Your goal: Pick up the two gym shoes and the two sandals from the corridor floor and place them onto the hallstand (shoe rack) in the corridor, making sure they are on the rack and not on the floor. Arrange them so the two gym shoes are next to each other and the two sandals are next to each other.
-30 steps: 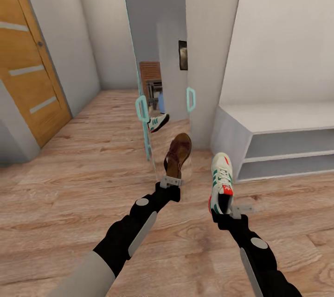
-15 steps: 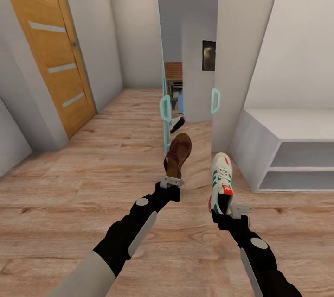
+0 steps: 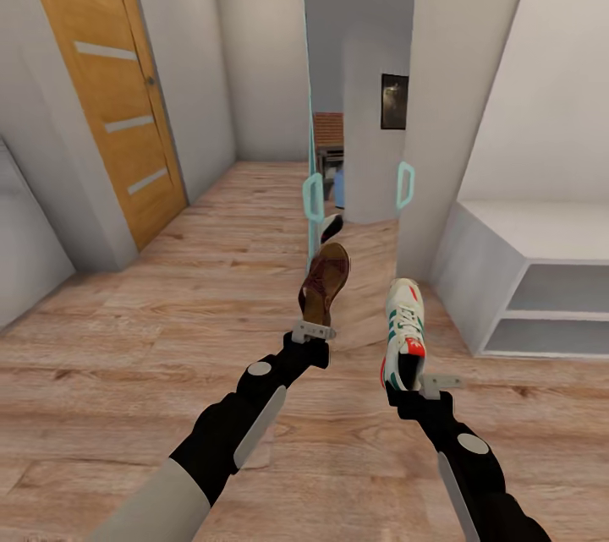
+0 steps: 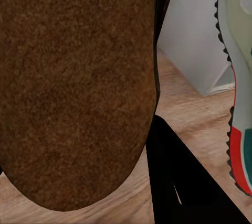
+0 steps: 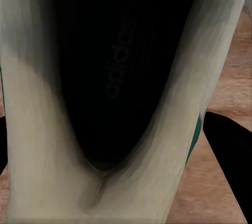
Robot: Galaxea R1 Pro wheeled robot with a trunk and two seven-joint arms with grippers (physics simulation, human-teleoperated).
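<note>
Two shoes in hand, both off the floor: left gripper has its jaws clamped on the heel of a sandal; right gripper has jaws clamped on the heel of a gym shoe, toe forward. Carry step, judged. A white rack stands ahead-right by the wall; whether it is the target hallstand cannot be told. Next: locate the hallstand, approach, set each down on it.

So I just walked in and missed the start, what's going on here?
A two-armed robot is carrying shoes along a corridor with a wooden floor. Its left gripper holds a dark brown leather sandal by the heel, and its right gripper holds a white lace-up sneaker with green stripes. A low white open-shelved rack stands against the wall to its right; nothing has been set on it yet.
</note>
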